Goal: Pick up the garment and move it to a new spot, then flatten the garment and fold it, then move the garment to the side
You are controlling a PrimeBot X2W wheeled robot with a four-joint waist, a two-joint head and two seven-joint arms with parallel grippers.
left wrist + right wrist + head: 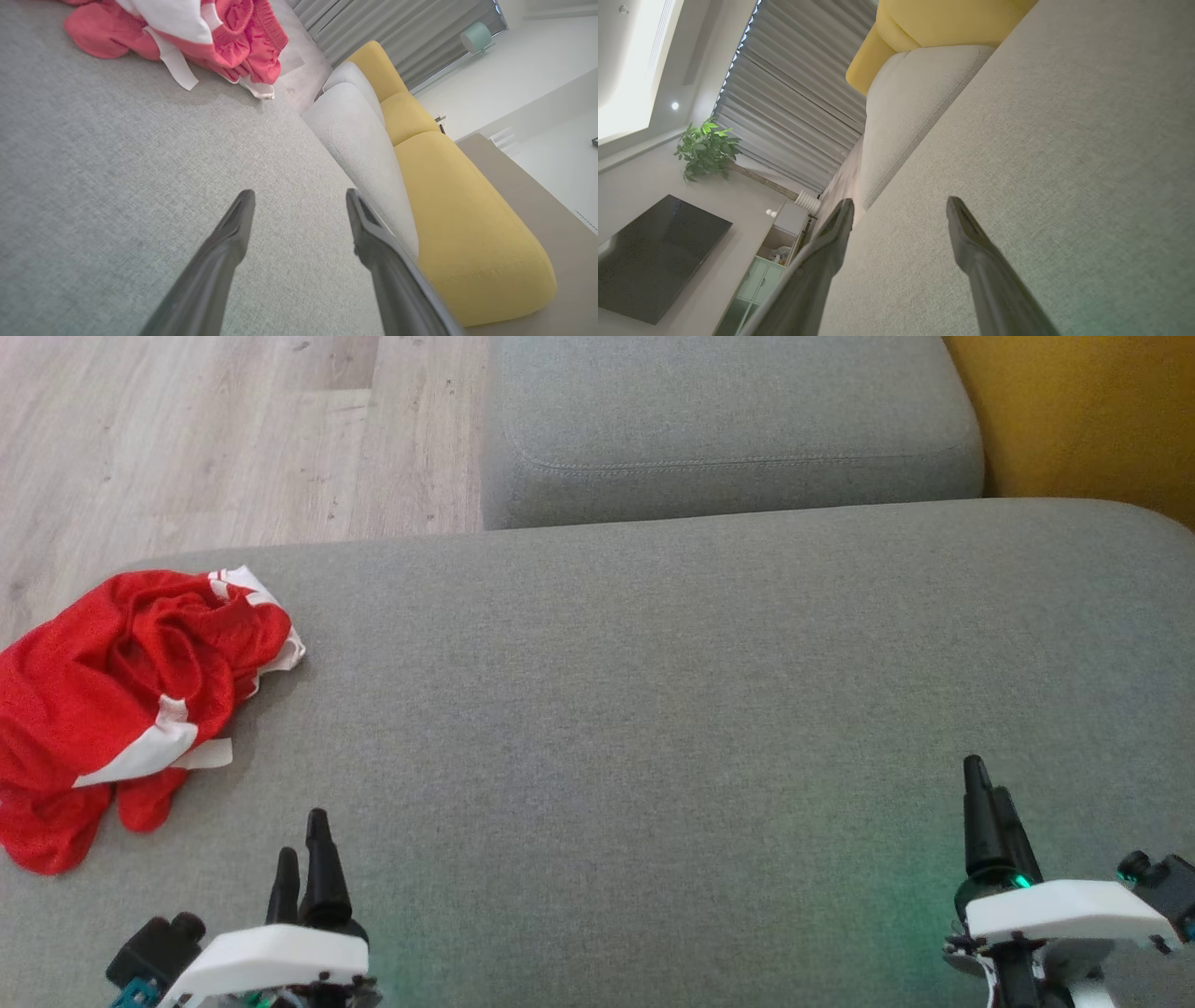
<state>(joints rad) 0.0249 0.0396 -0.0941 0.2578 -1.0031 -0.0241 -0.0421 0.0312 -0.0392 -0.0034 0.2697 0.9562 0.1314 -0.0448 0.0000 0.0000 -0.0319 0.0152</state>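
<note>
Grey sofa seat (653,709), wood floor (187,429) beyond, bore the crumpled red garment (112,691) at its left edge, long axis slanting far-right, while we held left gripper (302,835) and right gripper (988,779) spread over its near edge.

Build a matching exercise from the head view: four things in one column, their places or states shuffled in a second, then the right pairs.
Things
1. garment
2. left gripper
3. right gripper
4. floor

Places or states
A. lower right, open, over bare grey cushion
B. upper left, pale wood
C. crumpled at the grey cushion's left end
D. lower left, open, close to the red cloth

Pairs: 1-C, 2-D, 3-A, 4-B
</note>
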